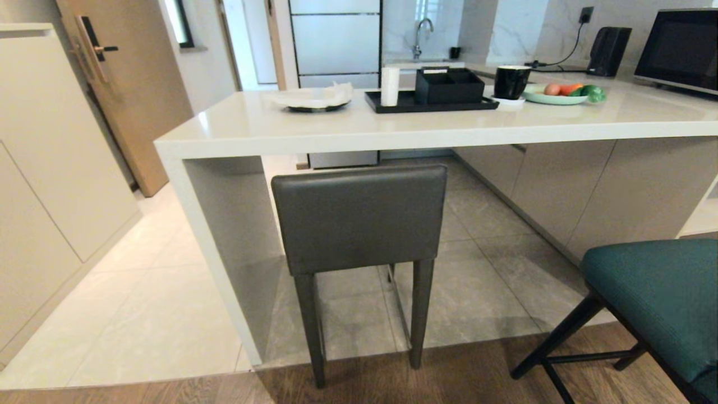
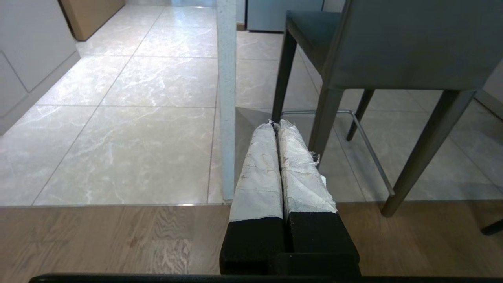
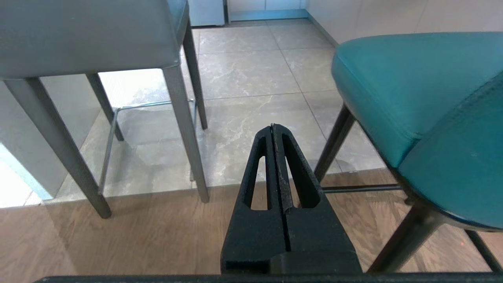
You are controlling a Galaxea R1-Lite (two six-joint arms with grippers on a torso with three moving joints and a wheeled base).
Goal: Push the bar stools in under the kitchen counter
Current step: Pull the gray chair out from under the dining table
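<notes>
The kitchen counter runs crosswise ahead. The grey stool stands square-backed under its edge, partly tucked, its rear legs on the wood floor. The teal stool sits well out to the right, nearer the robot. The right gripper, fingers pressed together and empty, looks nearest to it; the left gripper, likewise closed on nothing, faces the grey stool's legs.

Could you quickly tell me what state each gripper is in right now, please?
Left gripper: shut, holding nothing, short of the grey stool.
Right gripper: shut, holding nothing.
</notes>
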